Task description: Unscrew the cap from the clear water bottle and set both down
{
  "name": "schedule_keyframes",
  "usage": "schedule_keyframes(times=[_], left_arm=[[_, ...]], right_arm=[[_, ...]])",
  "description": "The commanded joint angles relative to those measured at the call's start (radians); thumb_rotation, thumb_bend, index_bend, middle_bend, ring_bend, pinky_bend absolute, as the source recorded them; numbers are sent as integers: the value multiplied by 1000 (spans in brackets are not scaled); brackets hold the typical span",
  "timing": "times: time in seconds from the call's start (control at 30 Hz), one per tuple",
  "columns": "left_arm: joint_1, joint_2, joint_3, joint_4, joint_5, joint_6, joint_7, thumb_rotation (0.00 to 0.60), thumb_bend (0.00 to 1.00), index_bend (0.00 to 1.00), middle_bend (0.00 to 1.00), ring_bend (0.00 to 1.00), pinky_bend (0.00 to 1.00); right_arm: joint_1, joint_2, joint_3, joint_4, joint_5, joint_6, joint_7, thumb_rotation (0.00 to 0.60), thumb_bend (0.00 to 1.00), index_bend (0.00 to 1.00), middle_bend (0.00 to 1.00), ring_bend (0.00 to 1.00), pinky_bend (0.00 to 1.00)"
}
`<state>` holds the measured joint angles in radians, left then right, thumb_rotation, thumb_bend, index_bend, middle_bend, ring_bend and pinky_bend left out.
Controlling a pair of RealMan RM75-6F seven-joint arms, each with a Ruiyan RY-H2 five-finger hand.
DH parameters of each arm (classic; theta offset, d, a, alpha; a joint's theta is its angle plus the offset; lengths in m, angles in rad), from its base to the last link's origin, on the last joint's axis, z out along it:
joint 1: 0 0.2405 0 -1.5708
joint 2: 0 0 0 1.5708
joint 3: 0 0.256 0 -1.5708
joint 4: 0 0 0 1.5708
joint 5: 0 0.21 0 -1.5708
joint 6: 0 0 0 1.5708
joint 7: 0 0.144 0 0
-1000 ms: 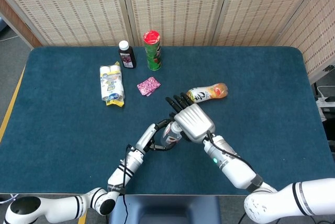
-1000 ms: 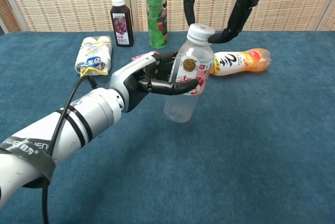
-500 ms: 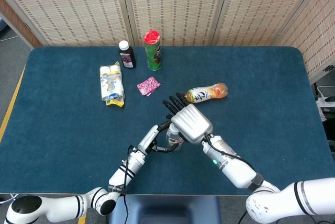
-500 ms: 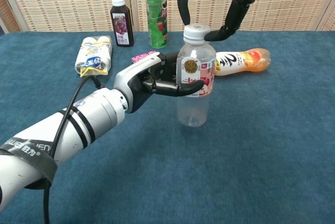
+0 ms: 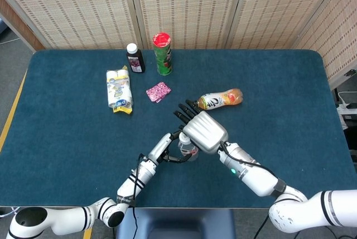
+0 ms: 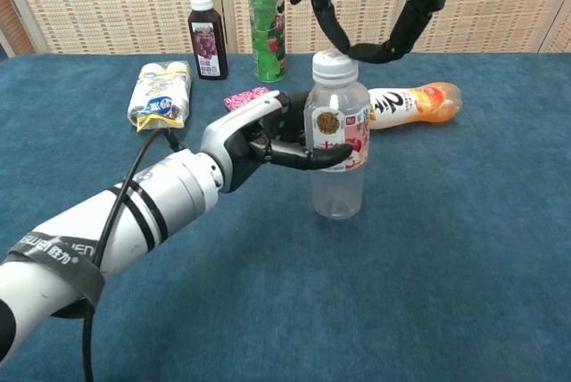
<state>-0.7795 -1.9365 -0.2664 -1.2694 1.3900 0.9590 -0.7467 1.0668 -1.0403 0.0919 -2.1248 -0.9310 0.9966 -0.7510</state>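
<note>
We see left hand (image 6: 268, 137) fingers wrapped round clear water bottle (image 6: 338, 145), upright at table (image 6: 464, 248) centre. Cap (image 6: 334, 63) on. Right hand (image 6: 375, 7) above cap, fingers curled, spread, holding nothing.

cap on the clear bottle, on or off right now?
On. The white cap sits on the clear water bottle, which the left hand grips; the right hand hovers open above it.
</note>
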Motion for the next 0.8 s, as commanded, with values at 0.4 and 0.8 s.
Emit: schedule_keyframes(times=[0.4, 0.8], left_arm=[[-15, -2, 10, 40, 12, 5, -8, 600, 365, 428, 464, 217, 211], [-9, 20, 9, -6, 0, 16, 23, 600, 365, 428, 464, 217, 211]], right_arm=[[-84, 35, 21, 5, -97, 9, 181, 600, 579, 320, 43, 0, 0], [-153, 124, 20, 13, -165, -133, 453, 576, 296, 0, 0, 0, 0]])
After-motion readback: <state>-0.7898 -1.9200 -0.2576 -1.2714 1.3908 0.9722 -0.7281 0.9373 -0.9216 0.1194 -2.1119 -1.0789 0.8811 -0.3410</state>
